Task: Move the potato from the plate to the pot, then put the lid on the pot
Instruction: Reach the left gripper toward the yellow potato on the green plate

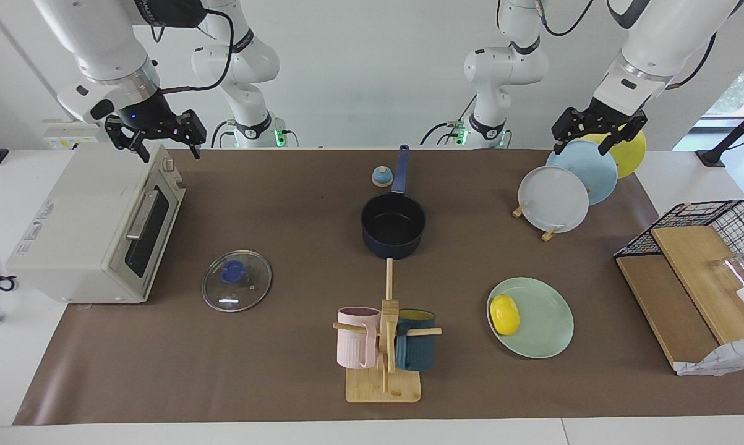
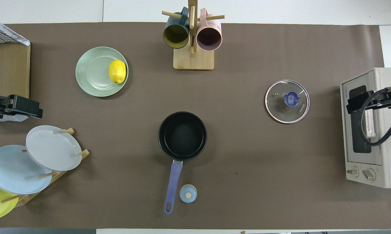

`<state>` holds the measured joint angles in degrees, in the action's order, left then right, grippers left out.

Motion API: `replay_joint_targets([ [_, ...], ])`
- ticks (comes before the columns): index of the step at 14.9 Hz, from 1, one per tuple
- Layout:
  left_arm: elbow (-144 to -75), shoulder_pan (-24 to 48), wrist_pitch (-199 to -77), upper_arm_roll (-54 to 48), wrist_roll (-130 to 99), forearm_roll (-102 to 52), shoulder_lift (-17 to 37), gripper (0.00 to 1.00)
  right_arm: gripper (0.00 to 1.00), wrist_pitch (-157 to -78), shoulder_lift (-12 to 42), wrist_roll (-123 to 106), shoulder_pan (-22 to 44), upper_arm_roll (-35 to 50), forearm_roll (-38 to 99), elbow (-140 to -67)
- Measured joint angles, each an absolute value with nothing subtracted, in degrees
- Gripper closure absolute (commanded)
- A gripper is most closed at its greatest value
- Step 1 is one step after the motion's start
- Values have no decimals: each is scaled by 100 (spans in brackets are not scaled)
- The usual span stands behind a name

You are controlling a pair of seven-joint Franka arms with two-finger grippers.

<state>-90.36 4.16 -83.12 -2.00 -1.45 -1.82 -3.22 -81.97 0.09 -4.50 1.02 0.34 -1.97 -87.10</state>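
Observation:
The yellow potato lies on the mint-green plate, toward the left arm's end and farther from the robots than the pot. The navy pot stands empty mid-table, its handle pointing toward the robots. The glass lid lies flat on the mat toward the right arm's end. My left gripper hangs open and empty over the plate rack. My right gripper hangs open and empty over the toaster oven.
A toaster oven stands at the right arm's end. A mug tree with a pink and a teal mug is farther out than the pot. A small bell sits beside the pot handle. A plate rack and a wire basket stand at the left arm's end.

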Motion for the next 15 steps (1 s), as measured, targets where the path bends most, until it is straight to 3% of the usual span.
replay_joint_targets([
  [11, -9048, 442, -8621, -246, -147, -205, -265, 0, 0, -8197, 9, -450, 102, 34, -197, -8711],
  [15, -8818, 680, -9209, -288, -599, -258, 595, 0, 0, -8197, 9, -450, 102, 34, -197, -8711],
])
